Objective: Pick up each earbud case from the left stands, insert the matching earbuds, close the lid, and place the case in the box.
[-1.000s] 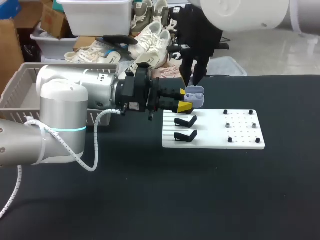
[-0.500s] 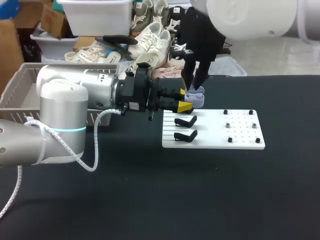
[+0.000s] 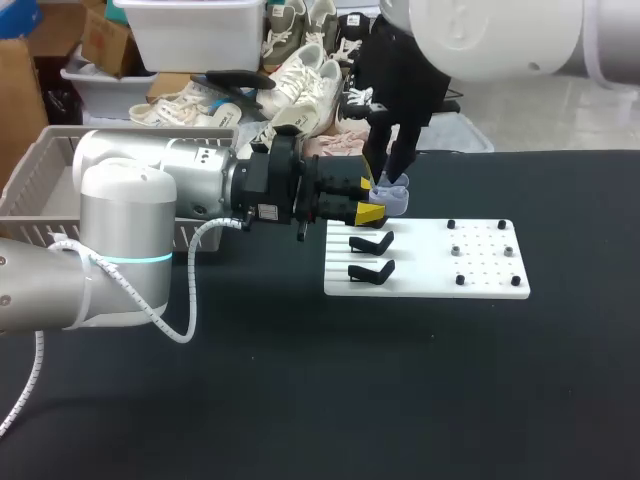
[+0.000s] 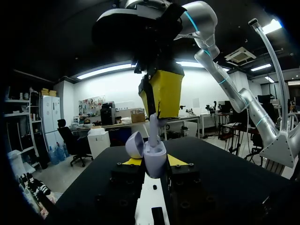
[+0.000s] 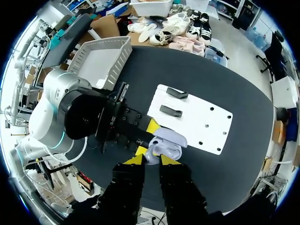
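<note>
Over table, left pincer grips case (open), right pincer earbud.

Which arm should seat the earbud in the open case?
Right. The right gripper hangs directly above the open case with the earbud pinched in its fingers, its stem at the case's mouth. The left gripper is shut on the case, holding it.

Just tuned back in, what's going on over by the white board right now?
The left gripper holds the lavender earbud case over the edge of the white stand board, with the lid open. The right gripper is directly above it, pinching an earbud with its lower end at the case's opening. Whether it is seated yet cannot be told. Two black stands on the board are empty.
</note>
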`<action>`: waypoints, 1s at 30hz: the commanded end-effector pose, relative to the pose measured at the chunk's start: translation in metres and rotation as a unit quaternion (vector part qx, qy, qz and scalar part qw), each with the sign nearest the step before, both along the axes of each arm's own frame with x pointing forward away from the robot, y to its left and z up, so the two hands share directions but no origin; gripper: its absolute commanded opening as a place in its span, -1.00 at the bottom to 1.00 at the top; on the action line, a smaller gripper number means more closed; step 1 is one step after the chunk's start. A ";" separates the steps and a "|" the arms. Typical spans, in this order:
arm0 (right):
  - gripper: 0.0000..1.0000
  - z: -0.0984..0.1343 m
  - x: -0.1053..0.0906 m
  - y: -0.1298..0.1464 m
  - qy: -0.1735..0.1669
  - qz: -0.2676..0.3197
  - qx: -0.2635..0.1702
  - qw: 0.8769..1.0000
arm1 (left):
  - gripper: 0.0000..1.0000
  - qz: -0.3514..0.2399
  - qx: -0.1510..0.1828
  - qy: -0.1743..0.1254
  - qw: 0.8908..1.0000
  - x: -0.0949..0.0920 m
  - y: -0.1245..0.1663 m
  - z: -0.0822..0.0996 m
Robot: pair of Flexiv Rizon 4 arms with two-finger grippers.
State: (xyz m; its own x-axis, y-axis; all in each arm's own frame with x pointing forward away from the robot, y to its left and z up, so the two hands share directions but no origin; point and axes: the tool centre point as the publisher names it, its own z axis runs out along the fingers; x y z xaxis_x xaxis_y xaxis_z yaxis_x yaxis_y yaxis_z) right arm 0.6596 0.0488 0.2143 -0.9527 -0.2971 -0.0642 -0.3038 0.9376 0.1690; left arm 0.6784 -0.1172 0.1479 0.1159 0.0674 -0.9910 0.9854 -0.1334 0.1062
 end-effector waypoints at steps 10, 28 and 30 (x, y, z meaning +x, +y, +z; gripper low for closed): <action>-1.00 -0.004 0.003 -0.001 0.004 -0.002 -0.004 1.000 | -1.00 0.001 0.000 -0.001 1.000 -0.001 0.000 0.000; -1.00 -0.007 0.006 -0.001 0.004 -0.003 -0.004 1.000 | -1.00 0.001 0.000 -0.001 1.000 -0.001 0.000 0.000; -1.00 -0.008 0.007 -0.001 0.004 -0.003 -0.004 1.000 | -1.00 0.001 0.000 -0.001 1.000 -0.001 0.000 0.000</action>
State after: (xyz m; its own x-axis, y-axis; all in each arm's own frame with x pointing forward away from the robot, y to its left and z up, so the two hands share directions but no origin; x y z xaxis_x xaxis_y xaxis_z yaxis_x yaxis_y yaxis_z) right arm 0.6652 0.0473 0.2068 -0.9547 -0.2922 -0.0568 -0.2976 0.9404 0.1644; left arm 0.6784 -0.1172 0.1479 0.1159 0.0674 -0.9910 0.9854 -0.1334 0.1061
